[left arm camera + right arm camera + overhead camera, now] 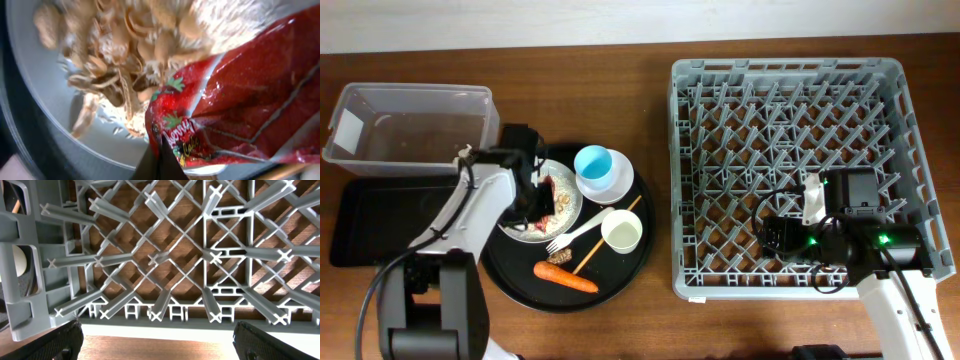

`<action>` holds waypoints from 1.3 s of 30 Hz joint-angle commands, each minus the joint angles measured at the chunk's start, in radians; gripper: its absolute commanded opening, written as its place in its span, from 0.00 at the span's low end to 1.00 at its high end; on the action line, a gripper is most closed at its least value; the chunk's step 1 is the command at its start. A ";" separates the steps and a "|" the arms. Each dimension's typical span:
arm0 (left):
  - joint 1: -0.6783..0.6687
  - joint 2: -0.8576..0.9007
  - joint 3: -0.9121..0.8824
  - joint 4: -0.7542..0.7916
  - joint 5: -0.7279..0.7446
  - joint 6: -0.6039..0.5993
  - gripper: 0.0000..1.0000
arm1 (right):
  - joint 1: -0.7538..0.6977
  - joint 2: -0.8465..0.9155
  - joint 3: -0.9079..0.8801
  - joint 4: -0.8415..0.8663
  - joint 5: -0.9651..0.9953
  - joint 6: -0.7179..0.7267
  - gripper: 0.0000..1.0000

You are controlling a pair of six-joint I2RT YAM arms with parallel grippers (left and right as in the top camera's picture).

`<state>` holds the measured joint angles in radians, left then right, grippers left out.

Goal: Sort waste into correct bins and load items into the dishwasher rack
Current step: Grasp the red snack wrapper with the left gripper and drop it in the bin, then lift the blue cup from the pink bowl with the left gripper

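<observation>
Bins sit farthest left of the left gripper [159, 150]: the clear box [410, 125] lies behind it and the shallow black tray [370, 225] just beside its arm. That gripper hangs over the white plate [40, 95]. Its fingers are pressed together into one dark wedge, pinching the lower-left corner of the crumpled red wrapper [240, 95]. The wrapper's long axis climbs from that pinch toward the upper right of the wrist view, and the beige food scraps [125, 45] are heaped just beyond the fingertips.

Right of the hand, on the round black tray [620, 275], stand the light-blue cup [594, 162] and the cream cup [622, 232]. The white fork [578, 236] and chopstick [610, 232] both slant from near-left to far-right. The carrot [566, 277] lies nearly crosswise, nearer than the hand.

All rests on a brown wooden table [658, 150] with a pale wall [620, 20] behind.

Farther right, the right gripper [160, 342] hovers over the near edge of the grey dishwasher rack [720, 90], fingers spread wide apart. Pegs and grid lie directly beyond its fingertips.
</observation>
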<state>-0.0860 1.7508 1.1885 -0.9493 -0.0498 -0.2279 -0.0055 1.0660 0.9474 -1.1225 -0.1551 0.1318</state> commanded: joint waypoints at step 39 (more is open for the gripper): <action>-0.123 0.197 0.392 -0.042 0.282 -0.010 0.59 | 0.005 0.001 0.019 0.000 0.009 0.005 0.99</action>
<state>-0.1833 1.8820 1.5909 -0.9939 0.2481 -0.2356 -0.0055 1.0668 0.9482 -1.1225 -0.1555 0.1318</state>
